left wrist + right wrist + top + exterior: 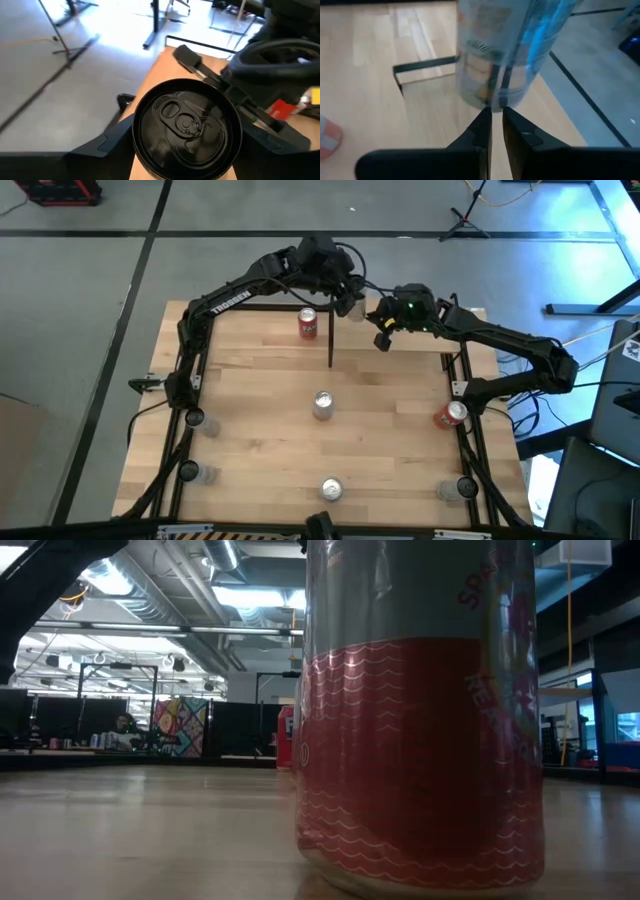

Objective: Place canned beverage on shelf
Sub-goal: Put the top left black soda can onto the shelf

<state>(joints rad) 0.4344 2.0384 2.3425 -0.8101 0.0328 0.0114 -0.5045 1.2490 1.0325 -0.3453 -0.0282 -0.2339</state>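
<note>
My left gripper (348, 300) is at the table's far edge, shut on a can with a dark top (185, 127). My right gripper (496, 120) is beside it, its fingers almost together, their tips at the lower part of a pale, blurred can (502, 55). A thin black frame over light wood (422, 66) lies past it, which may be the shelf. A thin black post (330, 335) stands at the far middle. A red can (308, 323) stands upright next to that post. My left gripper pinches the can's side wall just under its top rim (140, 145), one finger (112, 137) on each opposite side. The fingers come from above, and the can is upright with its top toward the wrist camera. What is under the can is hidden. My right gripper's fingertips (482, 117) are right at the pale can; I cannot tell whether they touch it.
A silver-topped can (322, 404) stands mid-table and another (331, 489) stands at the near edge, filling the low view (420, 720). A red can (450, 415) stands at the right edge. Pale cans with dark tops stand at the sides.
</note>
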